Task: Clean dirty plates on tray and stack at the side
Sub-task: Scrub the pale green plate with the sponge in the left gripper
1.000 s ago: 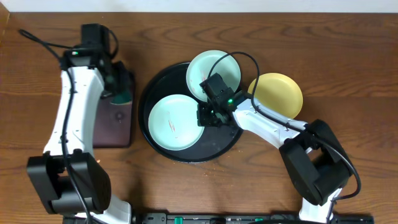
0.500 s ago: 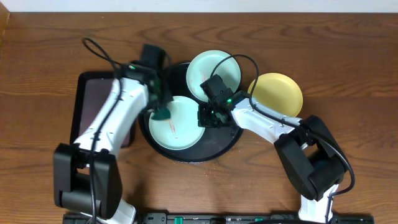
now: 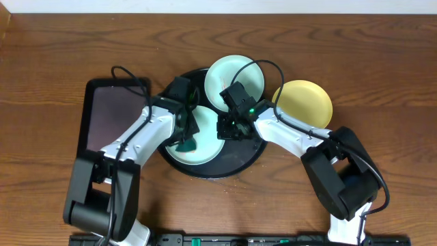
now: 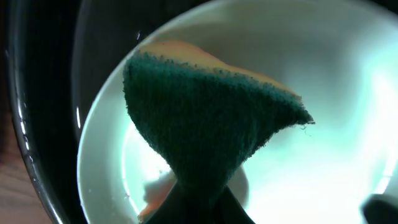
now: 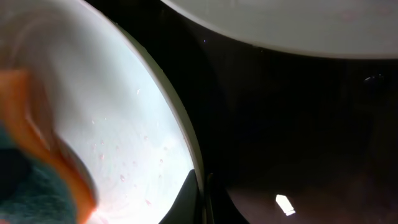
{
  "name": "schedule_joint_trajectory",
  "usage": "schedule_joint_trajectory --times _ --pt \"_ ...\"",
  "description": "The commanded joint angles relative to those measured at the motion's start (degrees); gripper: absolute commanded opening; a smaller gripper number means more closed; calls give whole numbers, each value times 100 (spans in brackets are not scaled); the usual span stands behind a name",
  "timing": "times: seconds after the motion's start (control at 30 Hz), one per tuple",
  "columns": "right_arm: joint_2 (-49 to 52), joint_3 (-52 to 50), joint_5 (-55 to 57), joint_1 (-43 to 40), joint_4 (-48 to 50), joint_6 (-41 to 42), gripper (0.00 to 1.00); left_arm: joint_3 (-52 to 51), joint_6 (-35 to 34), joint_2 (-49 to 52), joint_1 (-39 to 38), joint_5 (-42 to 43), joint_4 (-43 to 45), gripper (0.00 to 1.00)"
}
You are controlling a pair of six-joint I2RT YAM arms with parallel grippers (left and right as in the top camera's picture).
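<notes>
Left gripper (image 3: 185, 139) clamps a green sponge (image 4: 205, 118) pressed onto the aqua plate (image 3: 205, 145) in the black tray (image 3: 237, 158) — right gripper (image 3: 228, 129) pinching that plate's rim — while a second aqua plate (image 3: 235, 74) overlaps the tray's far edge and the yellow plate (image 3: 304, 102) sits beside it.

There are three small round plates: two pale aqua, the nearer aqua plate (image 3: 205, 152) and the farther aqua plate (image 3: 229, 72), and one yellow plate (image 3: 307, 102). There are two trays of different kinds: one round black tray (image 3: 232, 167) with a raised rim and one rectangular black tray (image 3: 109, 119). There is one sponge (image 3: 186, 143), dark green on one face and orange on the other. Two white and black robot arms are in view, the left arm (image 3: 136, 140) and the right arm (image 3: 293, 137). Each ends in one hand, so there are two: the left hand (image 3: 184, 137) and the right hand (image 3: 227, 130). One wooden tabletop (image 3: 54, 55) carries it all.
</notes>
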Motion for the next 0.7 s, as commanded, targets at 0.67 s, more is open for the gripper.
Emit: schedule_joint_trajectory --times 0.67 --pt "37 105 -94 -55 55 13 1 -83 468 304 4 291 743 7"
